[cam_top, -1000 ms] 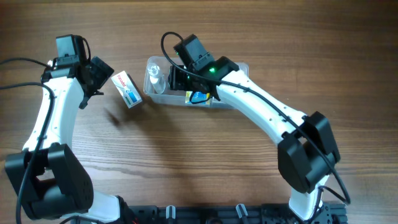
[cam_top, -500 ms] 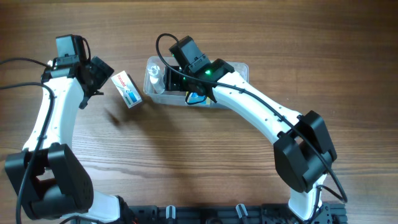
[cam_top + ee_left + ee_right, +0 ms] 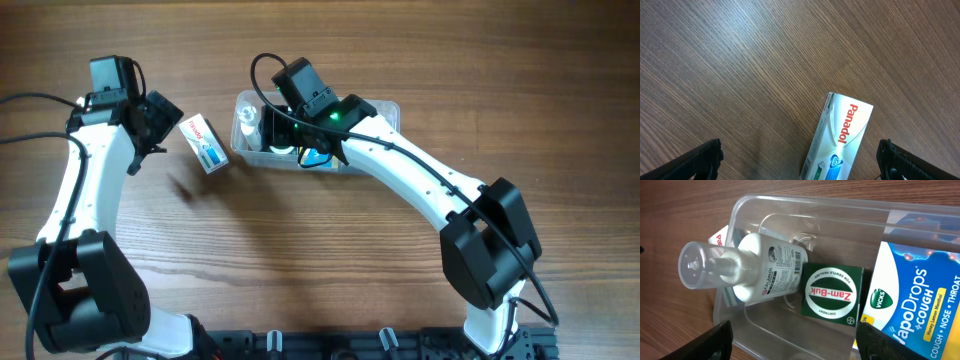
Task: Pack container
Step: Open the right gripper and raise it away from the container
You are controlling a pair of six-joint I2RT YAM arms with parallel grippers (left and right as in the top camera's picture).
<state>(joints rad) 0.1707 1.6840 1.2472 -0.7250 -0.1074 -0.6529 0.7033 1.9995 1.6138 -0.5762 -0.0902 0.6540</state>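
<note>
The right arm [image 3: 420,170] is bent over the container [image 3: 388,108]. The right gripper [image 3: 799,342] points down into its left end, fingers spread apart, nothing between them. The left arm [image 3: 85,190] is stretched out left of the container. The left gripper [image 3: 800,157] hangs over a Panadol box [image 3: 845,135], fingers wide apart, not touching it.

Container: clear plastic tub, rounded corners, rim, sitting on the wooden table [image 3: 300,250]. Inside are a white lotion bottle [image 3: 765,270] standing upright with a clear cap, a green Zam-Buk box [image 3: 832,295] right against it, and a blue VapoDrops box [image 3: 910,295] further right. The Panadol box lies flat on the table just left of the container.
</note>
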